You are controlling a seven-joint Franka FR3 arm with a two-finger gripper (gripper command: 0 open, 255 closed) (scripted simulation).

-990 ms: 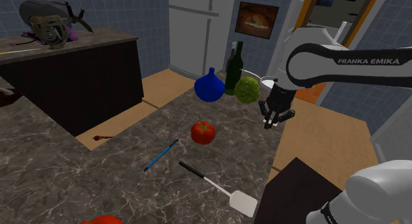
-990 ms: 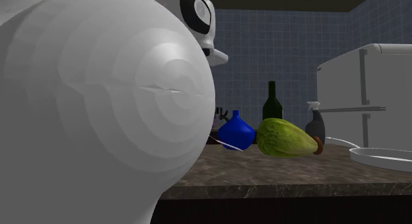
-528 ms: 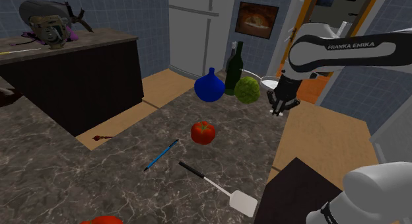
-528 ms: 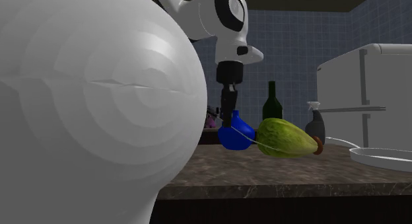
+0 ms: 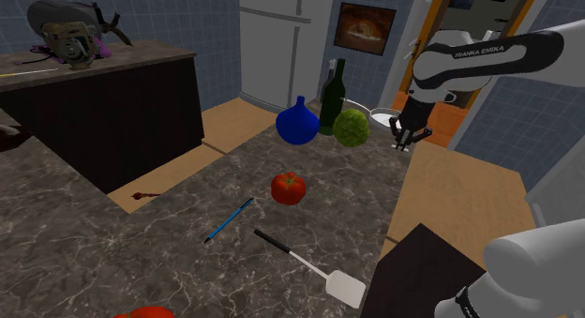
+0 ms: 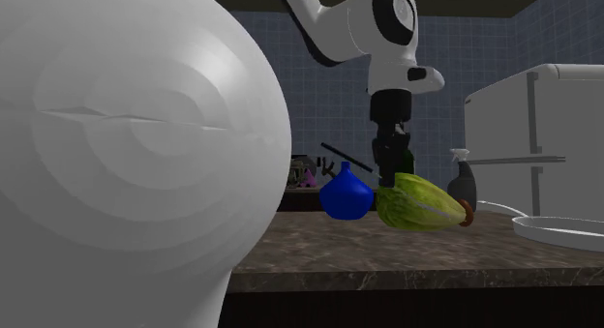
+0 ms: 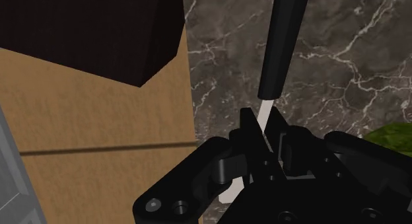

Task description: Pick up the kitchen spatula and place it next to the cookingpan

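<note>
In the wrist view my gripper (image 7: pixel 266 133) is shut on the thin white neck of a spatula (image 7: pixel 280 44), whose black handle sticks out past the fingertips over the marble counter. The second exterior view shows that handle (image 6: pixel 347 157) jutting sideways from the gripper (image 6: pixel 387 171), above the blue vase. In the shoulder view the gripper (image 5: pixel 405 140) hangs over the counter's far right edge, just in front of the pale cooking pan (image 5: pixel 380 113). A spatula of the same look (image 5: pixel 309 265), with black handle and white blade, lies flat near the front edge. The pan (image 6: pixel 566 229) sits low at the second exterior view's right.
A blue vase (image 5: pixel 298 122), dark bottle (image 5: pixel 332 93) and green lettuce (image 5: pixel 351 128) stand beside the pan. A tomato (image 5: pixel 288 188) and blue pen (image 5: pixel 230 219) lie mid-counter. My arm's white body (image 6: pixel 126 162) blocks the second exterior view's left. A dark cabinet (image 7: pixel 92 31) and wooden floor lie beyond the counter's edge.
The gripper has moved up and to the shoulder view's right toward the pan, carrying the held spatula. The spatula lying on the counter has not moved.
</note>
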